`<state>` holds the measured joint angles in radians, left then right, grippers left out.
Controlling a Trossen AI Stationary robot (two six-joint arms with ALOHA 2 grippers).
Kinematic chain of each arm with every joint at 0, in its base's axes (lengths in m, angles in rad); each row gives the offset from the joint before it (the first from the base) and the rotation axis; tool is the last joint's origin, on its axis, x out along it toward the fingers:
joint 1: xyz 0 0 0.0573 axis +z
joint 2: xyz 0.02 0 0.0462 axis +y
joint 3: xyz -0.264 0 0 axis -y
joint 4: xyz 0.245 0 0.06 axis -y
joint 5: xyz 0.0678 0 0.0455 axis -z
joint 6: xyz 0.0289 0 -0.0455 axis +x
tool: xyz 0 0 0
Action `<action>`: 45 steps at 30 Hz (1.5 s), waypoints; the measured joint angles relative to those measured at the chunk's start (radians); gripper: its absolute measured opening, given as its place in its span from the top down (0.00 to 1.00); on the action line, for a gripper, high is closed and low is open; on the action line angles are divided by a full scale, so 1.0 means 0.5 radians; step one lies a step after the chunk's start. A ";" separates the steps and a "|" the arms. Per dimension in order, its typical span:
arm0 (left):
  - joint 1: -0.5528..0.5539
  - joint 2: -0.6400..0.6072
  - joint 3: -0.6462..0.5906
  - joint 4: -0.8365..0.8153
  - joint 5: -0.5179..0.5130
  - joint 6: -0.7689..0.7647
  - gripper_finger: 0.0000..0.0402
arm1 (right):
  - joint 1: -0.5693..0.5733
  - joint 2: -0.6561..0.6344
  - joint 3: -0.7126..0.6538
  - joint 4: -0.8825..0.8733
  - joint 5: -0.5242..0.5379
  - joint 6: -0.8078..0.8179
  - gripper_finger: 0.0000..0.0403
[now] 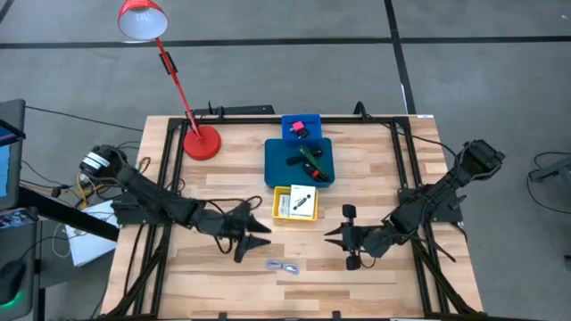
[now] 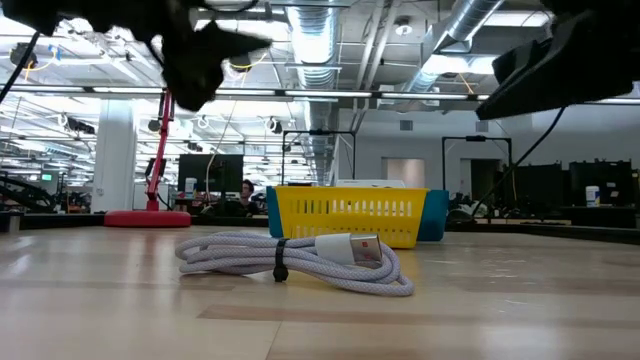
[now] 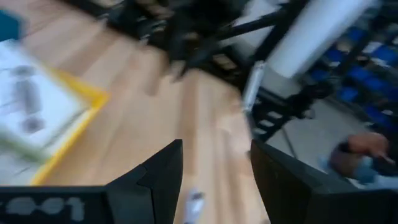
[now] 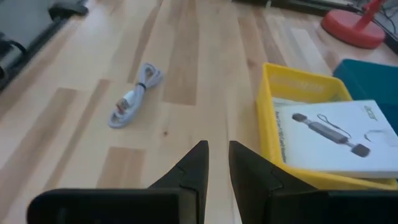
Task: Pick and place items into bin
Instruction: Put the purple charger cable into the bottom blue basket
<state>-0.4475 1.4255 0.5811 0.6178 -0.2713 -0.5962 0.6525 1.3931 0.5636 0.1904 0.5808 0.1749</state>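
High view: yellow bin holds a white card, coiled cable just in front of it remains; left gripper and right gripper spread apart, empty.

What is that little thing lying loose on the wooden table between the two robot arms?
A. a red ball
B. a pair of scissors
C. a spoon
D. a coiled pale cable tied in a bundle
D: the low view shows a coiled pale cable bound with a dark tie, lying on the table in front of the yellow bin.

cable before tray, card inside
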 joint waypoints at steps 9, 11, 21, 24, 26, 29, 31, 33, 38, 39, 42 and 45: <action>-0.193 0.468 0.296 0.529 0.170 0.636 0.56 | -0.090 0.000 0.002 -0.083 0.000 -0.001 0.85; -0.194 0.543 0.367 0.495 0.127 0.757 0.56 | -0.098 0.000 0.002 -0.093 0.000 -0.001 0.85; -0.139 0.690 0.633 -0.346 0.012 0.657 0.56 | -0.106 0.000 0.002 -0.117 -0.007 0.000 0.85; -0.124 0.690 0.694 -0.597 -0.029 0.592 0.56 | -0.106 0.000 0.002 -0.118 -0.007 0.000 0.85; -0.126 0.689 0.711 -0.739 -0.028 0.545 0.56 | -0.106 0.000 0.002 -0.119 -0.007 0.000 0.85; -0.128 0.689 0.712 -0.894 -0.042 0.460 0.56 | -0.106 0.000 0.002 -0.119 -0.008 0.001 0.85; -0.127 0.689 0.712 -0.945 -0.037 0.408 0.56 | -0.106 0.000 0.002 -0.119 -0.007 0.001 0.85; -0.126 0.689 0.712 -0.979 -0.017 0.369 0.56 | -0.106 0.000 0.002 -0.120 -0.007 0.001 0.85; -0.129 0.689 0.712 -0.998 0.021 0.320 0.56 | -0.106 0.000 0.002 -0.119 -0.008 0.001 0.85; -0.129 0.689 0.712 -1.001 0.036 0.312 0.56 | -0.106 0.000 0.002 -0.119 -0.008 0.001 0.85; -0.129 0.689 0.712 -1.017 0.053 0.278 0.56 | -0.106 0.000 0.002 -0.119 -0.007 0.001 0.85; -0.130 0.689 0.712 -1.016 0.054 0.253 0.56 | -0.106 0.000 0.002 -0.119 -0.008 0.001 0.85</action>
<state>-0.5125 1.7699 0.9371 0.1097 -0.2441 -0.4695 0.5995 1.3930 0.5648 0.1310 0.5770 0.1753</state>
